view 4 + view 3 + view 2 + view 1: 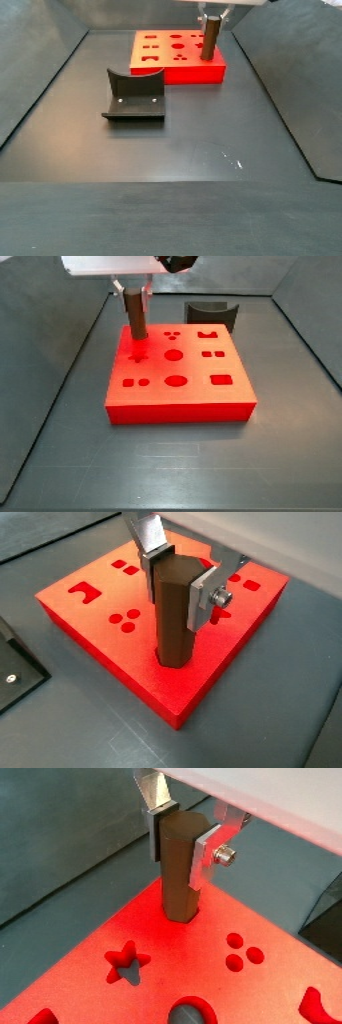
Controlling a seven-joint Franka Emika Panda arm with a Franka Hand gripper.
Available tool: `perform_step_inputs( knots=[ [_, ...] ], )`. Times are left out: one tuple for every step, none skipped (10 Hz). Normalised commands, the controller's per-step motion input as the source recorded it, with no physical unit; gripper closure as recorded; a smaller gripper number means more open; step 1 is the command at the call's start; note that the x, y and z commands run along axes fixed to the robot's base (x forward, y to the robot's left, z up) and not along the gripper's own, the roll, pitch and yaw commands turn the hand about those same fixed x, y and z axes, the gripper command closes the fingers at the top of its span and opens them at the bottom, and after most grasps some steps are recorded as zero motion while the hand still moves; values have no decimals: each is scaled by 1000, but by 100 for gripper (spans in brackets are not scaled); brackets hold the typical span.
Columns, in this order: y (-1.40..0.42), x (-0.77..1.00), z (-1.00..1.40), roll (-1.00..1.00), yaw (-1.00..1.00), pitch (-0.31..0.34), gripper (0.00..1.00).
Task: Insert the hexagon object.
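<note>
The slim dark brown hexagon peg (173, 612) stands upright at one corner of the flat red plastic block with shape holes (100, 617), and its lower end meets the block's top face right by that corner. In a wrist view the foot of the peg (181, 868) seems sunk a little into the red surface, though I cannot tell how deep it goes. The two-finger gripper (185, 578) hangs straight above that corner of the block with its flat silver finger plates (205, 597) pressed against opposite sides of the peg's upper part, so the claw is clamped on the peg. In a side view the peg (136, 318) rises from the block's (187, 381) far left corner, with the gripper (135, 290) at its top. A dark L-shaped fixture (135, 96) stands on the grey floor well apart from the red block (167, 55); the peg (210, 38) stands on the block's corner away from it
</note>
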Motion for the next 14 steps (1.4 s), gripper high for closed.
perform_step_inputs(
  knots=[
    [-117,-9,-614,129,63,-293,100],
    [-111,-29,-749,170,57,-196,100],
    [-120,-54,-840,169,37,-156,100],
    [-131,0,-823,210,26,-91,100],
    [-154,143,-440,290,0,59,100],
    [-151,249,-349,371,0,231,100],
    [-180,200,-243,284,-6,366,100],
    [-194,186,-171,190,-86,437,100],
    [-211,214,-194,136,-160,444,100],
    [-220,189,-177,114,-171,460,100],
    [-303,194,-294,93,-94,416,100],
    [-123,23,-660,69,0,246,100],
    [-6,0,-586,73,0,100,100],
    [0,0,0,34,0,0,100]
  ],
)
